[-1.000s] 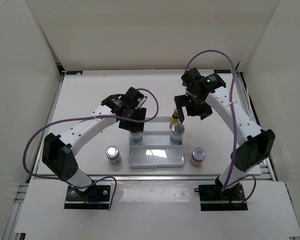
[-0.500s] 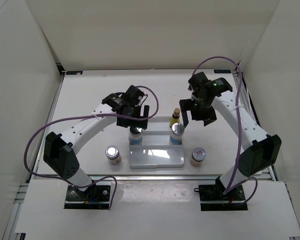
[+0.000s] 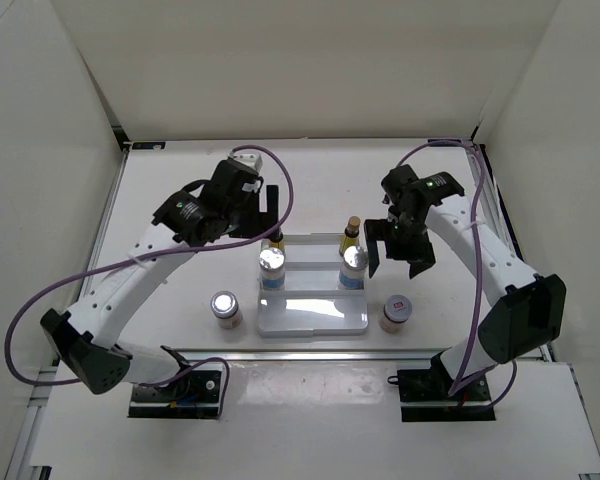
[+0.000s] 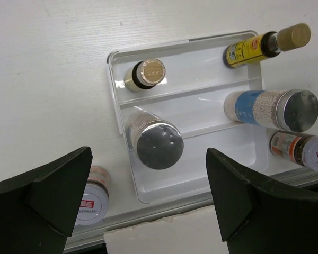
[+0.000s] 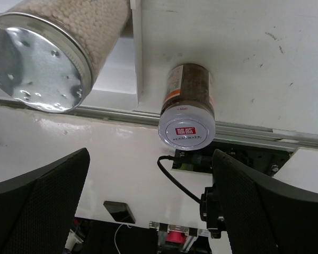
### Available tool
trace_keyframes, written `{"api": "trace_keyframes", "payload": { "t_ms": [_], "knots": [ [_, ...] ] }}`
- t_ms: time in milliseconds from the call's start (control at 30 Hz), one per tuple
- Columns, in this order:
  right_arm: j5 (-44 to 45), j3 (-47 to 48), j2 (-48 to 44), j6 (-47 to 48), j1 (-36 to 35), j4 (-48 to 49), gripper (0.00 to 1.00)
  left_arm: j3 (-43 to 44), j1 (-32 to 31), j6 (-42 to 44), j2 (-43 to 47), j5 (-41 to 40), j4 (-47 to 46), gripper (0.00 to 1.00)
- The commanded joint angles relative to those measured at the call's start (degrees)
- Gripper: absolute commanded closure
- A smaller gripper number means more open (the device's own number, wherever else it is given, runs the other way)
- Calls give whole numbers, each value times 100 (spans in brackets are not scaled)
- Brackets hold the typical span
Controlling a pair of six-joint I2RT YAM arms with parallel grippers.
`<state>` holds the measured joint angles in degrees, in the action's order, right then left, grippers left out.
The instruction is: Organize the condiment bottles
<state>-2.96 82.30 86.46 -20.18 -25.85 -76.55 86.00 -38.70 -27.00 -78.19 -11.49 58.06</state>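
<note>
Top view: four of six are on the white stepped tray (image 3: 315,322). The left slim amber bottle (image 3: 277,238) and right slim amber bottle (image 3: 351,233) are on the back step, the left blue-label bottle (image 3: 271,268) and right blue-label bottle (image 3: 354,266) on the middle step. The front step is bare, so I judge two jars are left: the left jar (image 3: 225,309) and right jar (image 3: 394,312) stand on the table (image 3: 320,180), flanking the tray. My left gripper (image 3: 264,212) and right gripper (image 3: 395,254) are both spread wide, holding nothing. Left wrist view: same layout, fingers apart above the tray. Right wrist view: the right jar is framed between my parted fingers. The tray wall just beside it may crowd a grasp.
</note>
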Motion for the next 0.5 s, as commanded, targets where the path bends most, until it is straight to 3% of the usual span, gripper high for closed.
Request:
{"api": "trace_keyframes", "payload": {
  "t_ms": [0,467],
  "knots": [
    [15,-196,-278,-345,80,-967,0,-65,126,37,462,-310,-23,1],
    [-371,-1910,-665,-926,439,-238,0,-873,301,-86,1465,-636,144,1]
  ]
}}
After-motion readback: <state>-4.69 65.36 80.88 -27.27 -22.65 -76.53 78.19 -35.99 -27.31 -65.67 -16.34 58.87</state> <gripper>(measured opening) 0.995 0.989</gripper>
